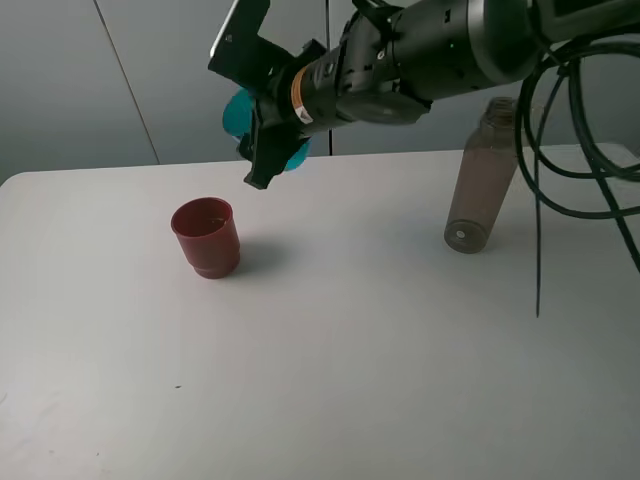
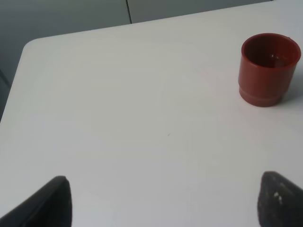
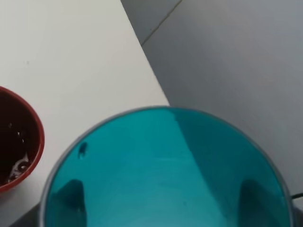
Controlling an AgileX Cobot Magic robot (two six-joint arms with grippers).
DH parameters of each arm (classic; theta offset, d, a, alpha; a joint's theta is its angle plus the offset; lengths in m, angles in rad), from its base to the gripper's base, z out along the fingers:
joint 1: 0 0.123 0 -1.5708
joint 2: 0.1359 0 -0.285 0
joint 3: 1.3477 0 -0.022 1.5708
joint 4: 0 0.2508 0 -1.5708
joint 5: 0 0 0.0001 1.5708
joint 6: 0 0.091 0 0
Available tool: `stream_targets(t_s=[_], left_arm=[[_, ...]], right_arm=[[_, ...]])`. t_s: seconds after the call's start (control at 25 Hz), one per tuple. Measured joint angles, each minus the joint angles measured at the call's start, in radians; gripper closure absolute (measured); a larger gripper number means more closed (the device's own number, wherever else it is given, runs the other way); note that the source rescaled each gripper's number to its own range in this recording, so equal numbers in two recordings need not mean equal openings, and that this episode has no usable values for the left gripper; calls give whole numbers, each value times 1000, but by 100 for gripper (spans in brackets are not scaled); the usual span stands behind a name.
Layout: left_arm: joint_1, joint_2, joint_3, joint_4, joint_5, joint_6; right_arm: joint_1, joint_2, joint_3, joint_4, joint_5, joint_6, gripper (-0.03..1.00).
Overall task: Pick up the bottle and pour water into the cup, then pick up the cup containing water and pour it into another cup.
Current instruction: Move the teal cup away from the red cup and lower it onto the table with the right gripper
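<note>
The right gripper (image 1: 262, 125) clamps the teal cup (image 1: 240, 112), tipped in the air behind and above the red cup (image 1: 206, 237) (droplets inside). The bottle (image 1: 480, 180) stands well apart on the table (image 1: 350, 380). Left gripper (image 2: 161, 201): fingers spread.

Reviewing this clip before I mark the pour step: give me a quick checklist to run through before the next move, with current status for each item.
1. Right claw gripping the teal cup: ok, shut on it, lifted off the table.
2. Red cup upright on the table: ok.
3. Water in the red cup: ok, some liquid shows at its bottom.
4. Teal cup emptied: cannot tell.
5. Bottle standing clear of the arm's path: ok, off to the right.
6. Left claw out of the way: ok, open, holding nothing.
</note>
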Motion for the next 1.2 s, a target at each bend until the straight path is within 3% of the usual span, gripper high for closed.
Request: stream_targets(t_s=[0.16, 0.4, 0.64, 0.72, 1.2], left_arm=[[0, 0, 0, 0, 0, -2], [0, 0, 0, 0, 0, -2], [0, 0, 0, 0, 0, -2], [0, 0, 0, 0, 0, -2], [0, 0, 0, 0, 0, -4]], right_arm=[[-49, -24, 164, 237, -158, -49, 84], [-55, -27, 376, 513, -330, -329, 84], [-55, -17, 536, 709, -714, -486, 84], [-55, 3, 548, 754, -783, -499, 84], [-56, 168, 554, 837, -836, -496, 84]])
